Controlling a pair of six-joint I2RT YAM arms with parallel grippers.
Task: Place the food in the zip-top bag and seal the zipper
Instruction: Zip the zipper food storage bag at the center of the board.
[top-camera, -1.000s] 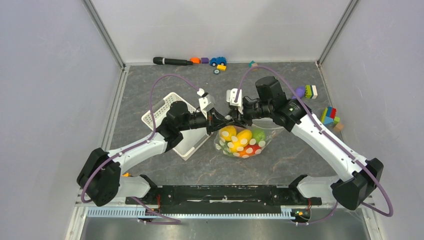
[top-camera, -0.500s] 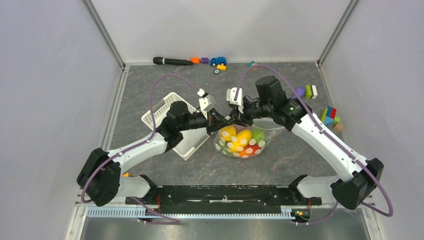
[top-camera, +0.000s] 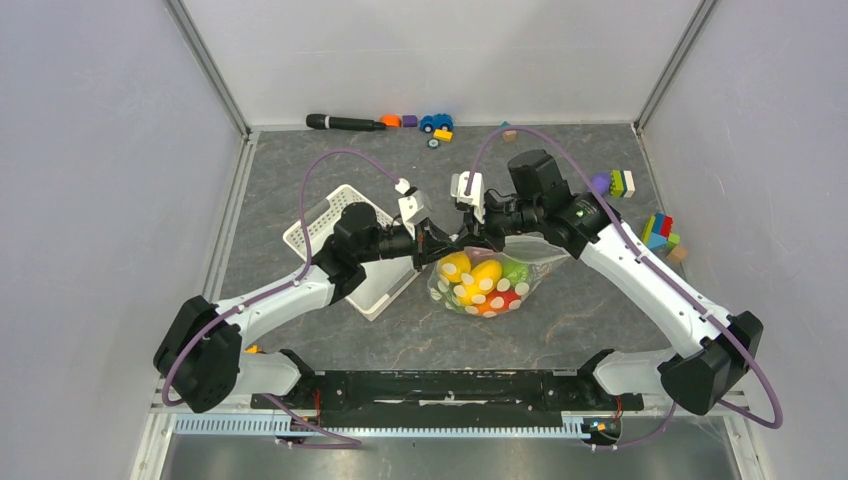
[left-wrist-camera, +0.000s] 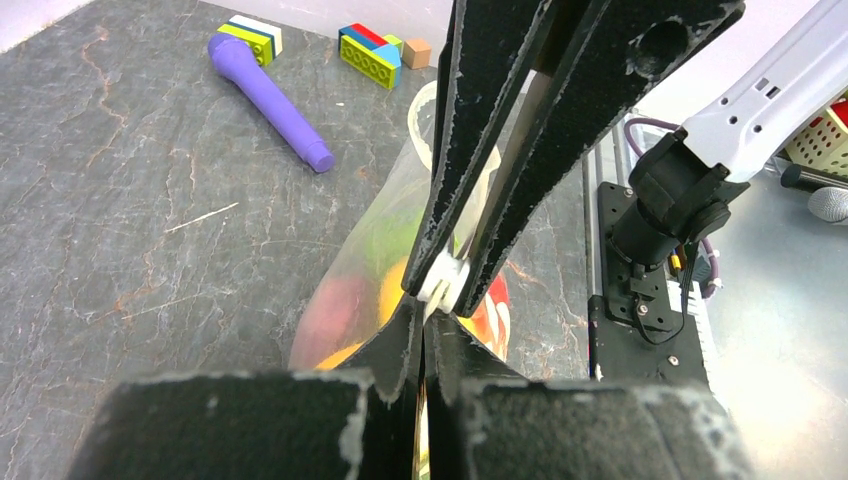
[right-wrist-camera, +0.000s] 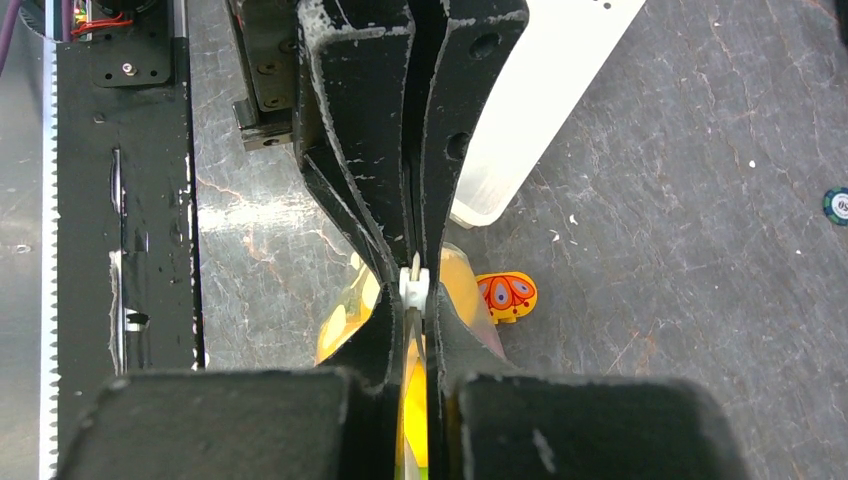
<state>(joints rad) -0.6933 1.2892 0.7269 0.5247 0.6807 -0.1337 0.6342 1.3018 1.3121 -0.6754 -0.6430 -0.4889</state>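
Both arms meet nose to nose around mid-worktop. The left pincer (top-camera: 441, 243) and right pincer (top-camera: 467, 240) are each clamped shut on the top edge of the bag (top-camera: 478, 298), with their tips almost touching.

In the wrist views there's a small white bit right where the tips meet. I think that's the zipper (right-wrist-camera: 412, 288), but it's too close-up to be sure.

The bag bulges below them in the middle of the worktop (top-camera: 560, 325), just right of the white basket (top-camera: 325, 222). The food (top-camera: 488, 272) is inside, with yellow, green and red pieces showing through the plastic.

Some blocks (top-camera: 657, 232) sit by the right edge, with a purple microphone (left-wrist-camera: 270, 100) near them.
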